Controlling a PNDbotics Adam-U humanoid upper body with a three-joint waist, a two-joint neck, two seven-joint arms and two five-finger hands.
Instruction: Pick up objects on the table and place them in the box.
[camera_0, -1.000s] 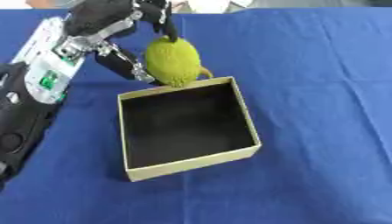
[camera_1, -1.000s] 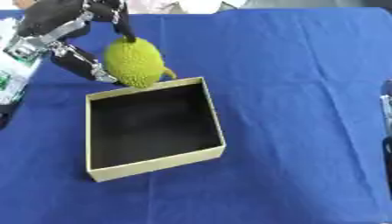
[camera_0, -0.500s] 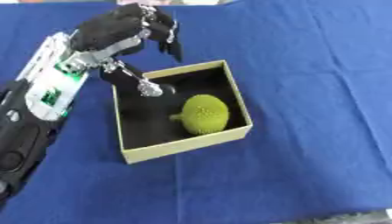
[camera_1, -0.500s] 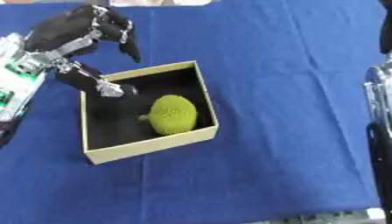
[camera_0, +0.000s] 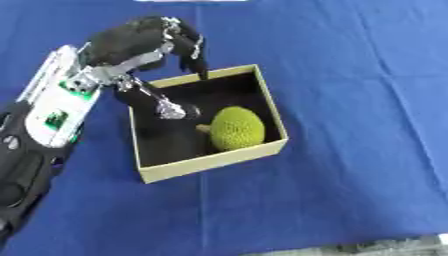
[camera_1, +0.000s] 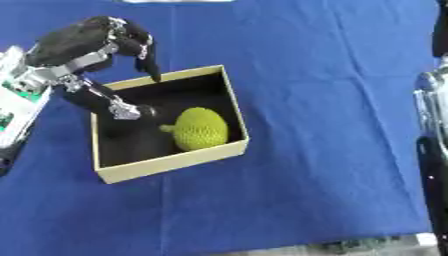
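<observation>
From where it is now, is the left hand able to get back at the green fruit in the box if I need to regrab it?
Probably yes. The left hand hangs over the box's far left corner, fingers relaxed and holding nothing. The green fruit lies uncovered by the near right wall, with nothing above it.

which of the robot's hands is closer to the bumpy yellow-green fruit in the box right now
Left. The left hand hangs over the tan cardboard box's far-left corner, just up-left of the bumpy yellow-green fruit. The right hand isn't visible; only the right arm shows at the view's right edge.

left hand: raised, fingers spread, pointing sideways, empty | right arm: at right edge
</observation>
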